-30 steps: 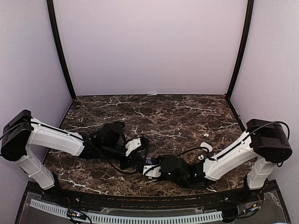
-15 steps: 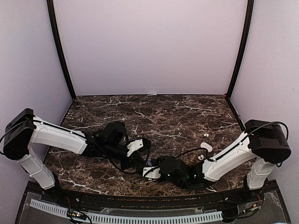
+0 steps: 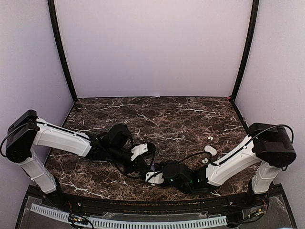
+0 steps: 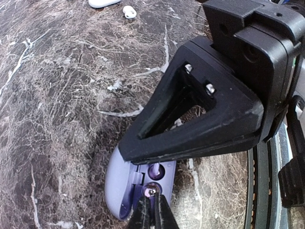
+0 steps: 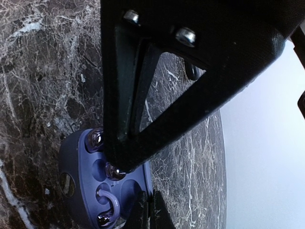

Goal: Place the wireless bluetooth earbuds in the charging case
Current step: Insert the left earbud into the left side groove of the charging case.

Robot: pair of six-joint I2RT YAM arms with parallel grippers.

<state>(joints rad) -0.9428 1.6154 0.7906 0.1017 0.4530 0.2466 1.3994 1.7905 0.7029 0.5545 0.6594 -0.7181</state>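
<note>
Open purple case (image 4: 116, 183) sits near centre. The left gripper (image 4: 151, 217) is clenched, tips at a dark earbud (image 4: 151, 191) over a socket. The right gripper (image 5: 147, 212) is clenched at the case edge. A white earbud (image 3: 209, 138) lies loose farther right, so insertion looks unfinished.

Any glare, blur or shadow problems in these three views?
Top external: even soft light, sharp, though black arm parts blend into the dark marble table. Left wrist: right arm's black frame shades the purple charging case. Right wrist: left arm's frame looms soft, screws glint, wall washed out.
</note>
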